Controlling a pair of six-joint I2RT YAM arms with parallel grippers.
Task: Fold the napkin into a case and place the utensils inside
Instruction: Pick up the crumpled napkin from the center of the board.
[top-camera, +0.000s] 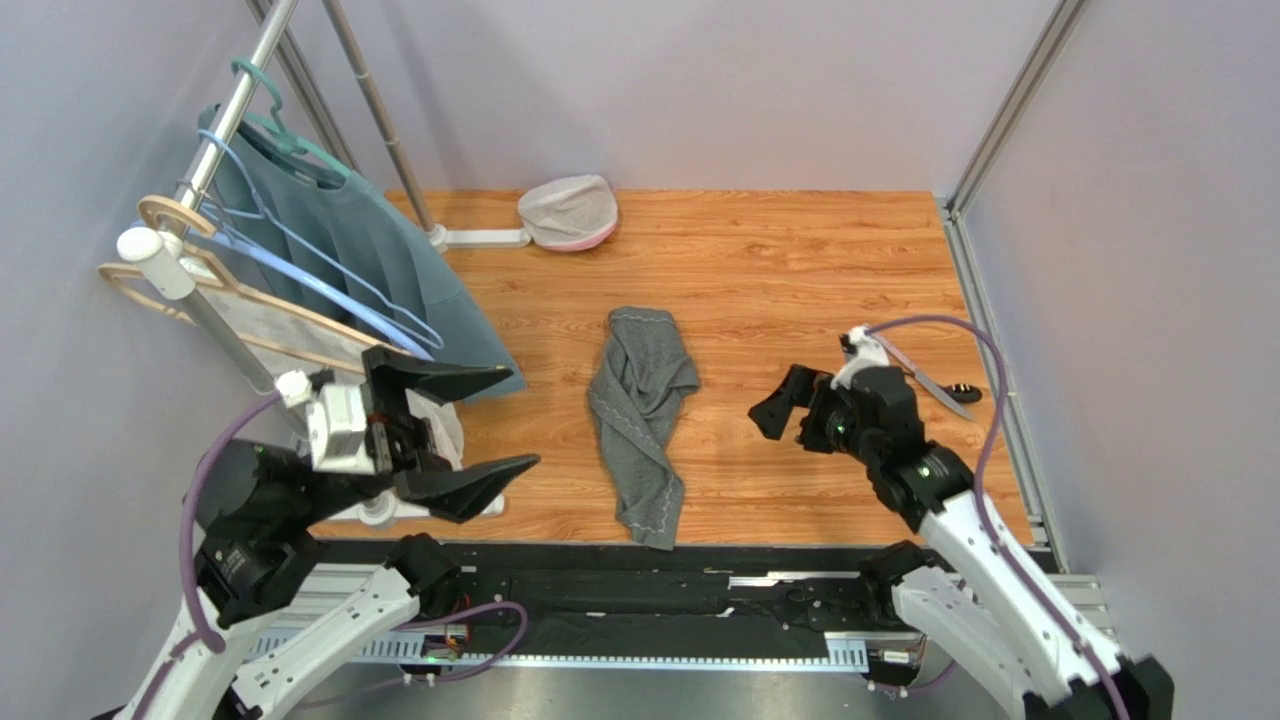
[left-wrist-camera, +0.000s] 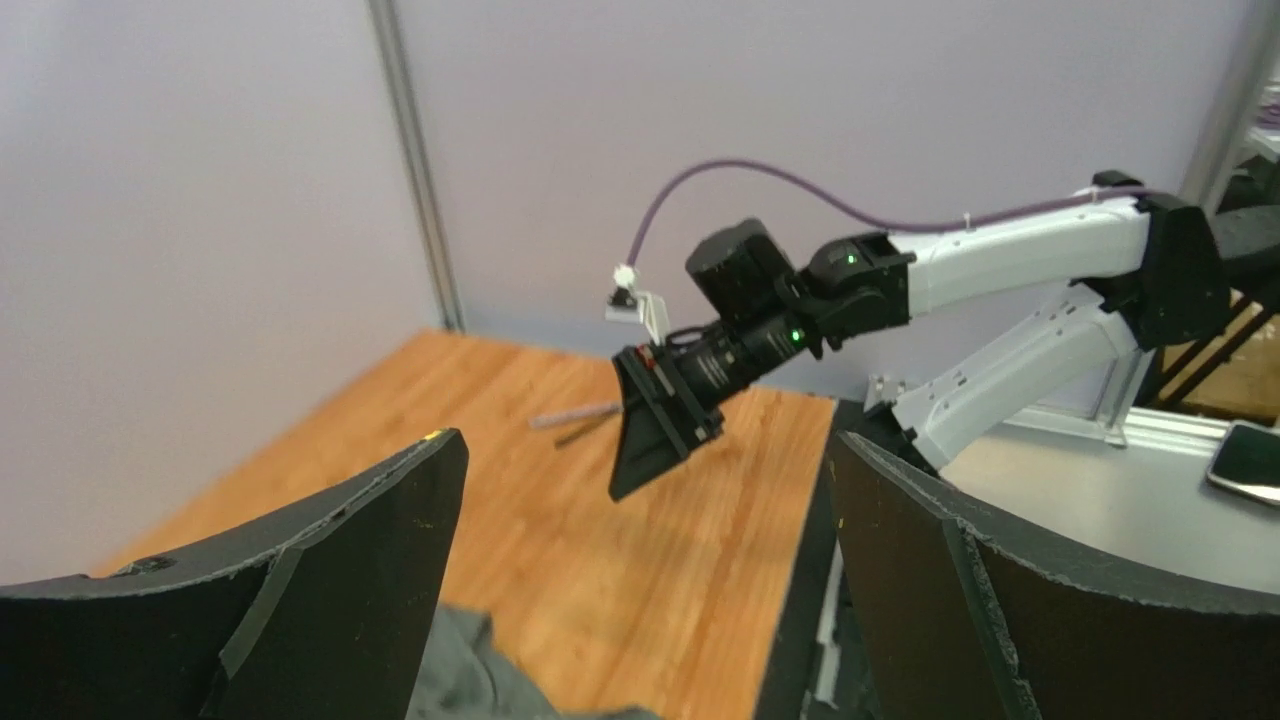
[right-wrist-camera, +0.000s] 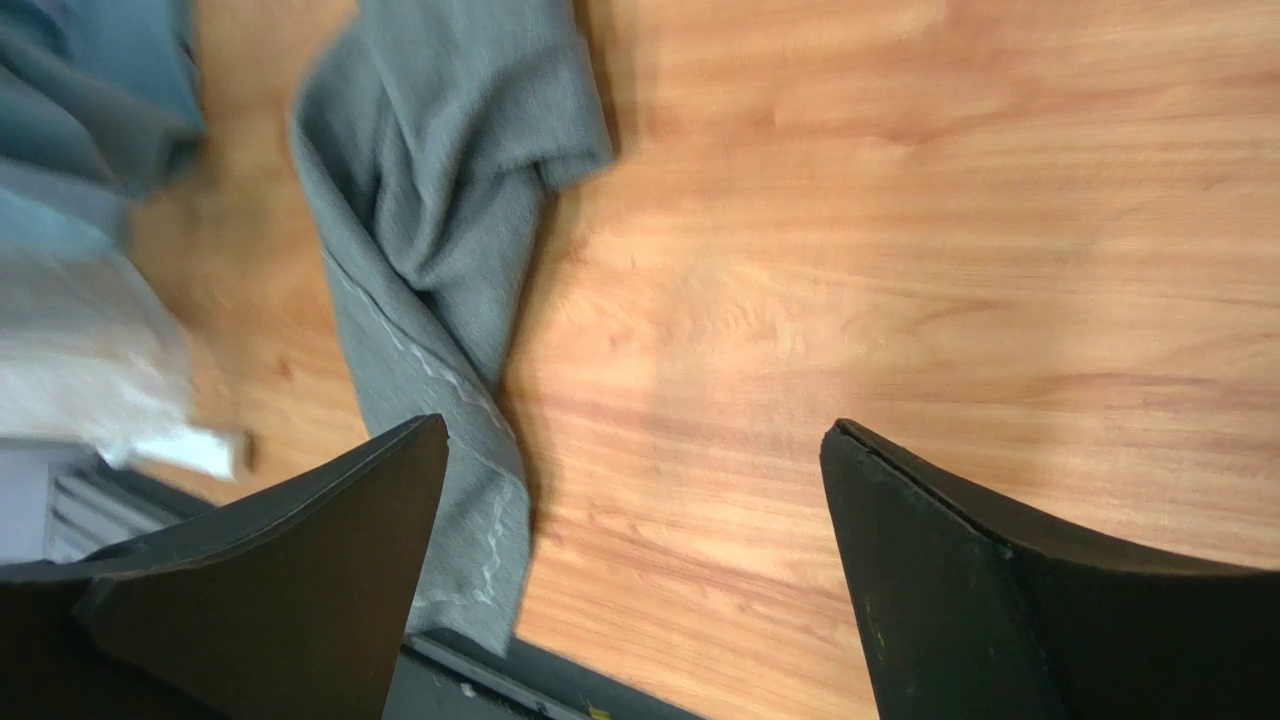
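Note:
The dark grey napkin (top-camera: 643, 420) lies crumpled in a long twisted strip in the middle of the wooden table, its lower end near the front edge. It shows too in the right wrist view (right-wrist-camera: 436, 195) and, blurred, at the bottom of the left wrist view (left-wrist-camera: 481, 675). No case is in view. The utensils (top-camera: 939, 393), one silver and one black, lie at the far right beyond my right arm. My left gripper (top-camera: 523, 420) stands open to the left of the napkin, above the table. My right gripper (top-camera: 774, 408) is open to the right of it, nothing between its fingers (right-wrist-camera: 331, 540).
A clothes rack stands at the back left with a teal-blue garment (top-camera: 361, 255) and a white towel (top-camera: 271, 323) on hangers. A pale mesh pouch (top-camera: 568, 210) lies at the back. A metal frame rail (top-camera: 992, 345) lines the right edge. A black rail (top-camera: 646, 578) runs along the front.

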